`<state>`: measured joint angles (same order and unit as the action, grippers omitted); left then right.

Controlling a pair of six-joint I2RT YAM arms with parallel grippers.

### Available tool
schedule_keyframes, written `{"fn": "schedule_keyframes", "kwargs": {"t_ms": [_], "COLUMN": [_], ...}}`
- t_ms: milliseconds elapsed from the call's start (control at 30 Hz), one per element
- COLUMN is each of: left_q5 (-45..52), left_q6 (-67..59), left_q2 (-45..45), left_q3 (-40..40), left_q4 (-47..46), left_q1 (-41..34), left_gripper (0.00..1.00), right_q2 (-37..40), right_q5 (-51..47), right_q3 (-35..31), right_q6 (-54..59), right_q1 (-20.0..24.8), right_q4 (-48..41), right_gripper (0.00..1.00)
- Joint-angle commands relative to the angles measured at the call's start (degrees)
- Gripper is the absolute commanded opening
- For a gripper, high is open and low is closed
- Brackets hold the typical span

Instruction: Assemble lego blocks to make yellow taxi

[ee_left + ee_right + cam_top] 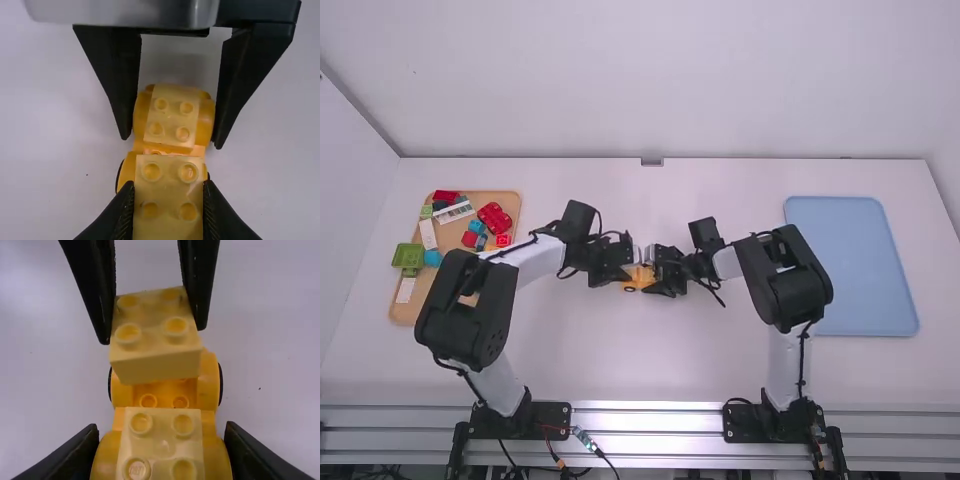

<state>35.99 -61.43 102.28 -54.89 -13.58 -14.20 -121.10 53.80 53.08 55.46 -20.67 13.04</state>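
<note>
The left gripper (169,186) is narrowed on a yellow block (155,352) with 4 studs, holding it over the wheeled end of an orange-yellow chassis (207,382). The right gripper (161,427) has its fingers against both sides of the chassis's other end, steadying it. The chassis sits near the centre of the frame in the high view, between the 2 grippers.

As for progress, I'd call the build partly done: 1 pale yellow block (160,440) is on the chassis at the right gripper's end, looking seated. The held block is not fitted; 2 bare studs (148,400) show beside it, and I can't tell whether its underside touches anything. What remains, by my judgement, is to line it up over the open studs and press it down while the chassis is held firm. If it goes down tilted, it may catch on only some of the studs. Whether more parts must follow, I can't say.

Farther out, at the left of the frame, a wooden tray (508,203) carries loose pieces, among them a red piece (494,218) and a green piece (408,258). At the right of the frame lies a light blue tray (850,265) on the white table (620,370).
</note>
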Motion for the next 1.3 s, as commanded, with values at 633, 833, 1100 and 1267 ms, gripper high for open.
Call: {"fn": "schedule_keyframes", "kwargs": {"t_ms": [633,833,1100,1267], "left_q5": [3.4,3.8,5.8,6.5], "left_q6": [-5.0,-5.8,-6.3,-6.2], "left_q2": [2.8,2.8,2.8,2.8], "left_q3": [0.2,0.2,0.2,0.2], "left_q4": [-0.1,-0.9,-2.7,-1.8], "left_q1": [-0.6,-0.6,-0.6,-0.6], "left_gripper": [0.02,0.02,0.02,0.02], "right_q2": [-0.6,-0.6,-0.6,-0.6], "right_q5": [0.3,0.4,0.1,-0.9], "right_q3": [1.0,2.6,1.6,1.5], "right_q6": [4.9,7.9,7.5,7.4], "right_q1": [0.0,0.0,-0.5,-1.7], "right_q4": [-6.5,-10.9,-7.8,-6.7], "right_gripper": [0.47,0.44,0.40,0.39]}}
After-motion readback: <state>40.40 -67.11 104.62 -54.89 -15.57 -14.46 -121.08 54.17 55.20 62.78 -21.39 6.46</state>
